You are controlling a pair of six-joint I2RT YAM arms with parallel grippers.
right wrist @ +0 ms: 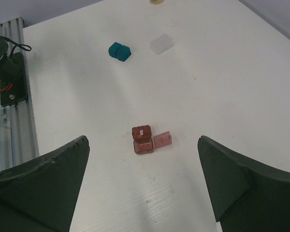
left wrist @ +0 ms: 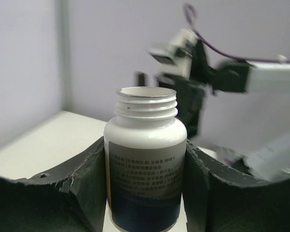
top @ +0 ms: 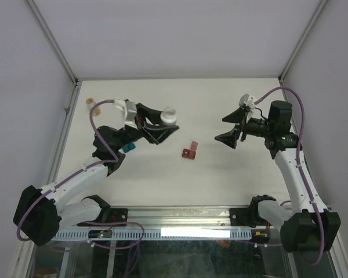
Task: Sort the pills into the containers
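Observation:
My left gripper [top: 164, 128] is shut on an uncapped white pill bottle [top: 169, 116], held upright above the table; the left wrist view shows the bottle [left wrist: 145, 159] clamped between both fingers. The dark red container [top: 189, 152] lies mid-table with one lid open, and it also shows in the right wrist view [right wrist: 143, 140]. The teal container [top: 129, 148] lies shut beside the left arm and shows in the right wrist view [right wrist: 119, 51]. My right gripper [top: 233, 128] is open and empty, raised to the right of the red container. No loose pills show.
A small amber vial [top: 93, 102] stands at the far left corner. A small translucent white piece [right wrist: 162, 44] lies near the teal container. White walls enclose the table on three sides, and a metal rail [top: 180, 231] runs along the near edge.

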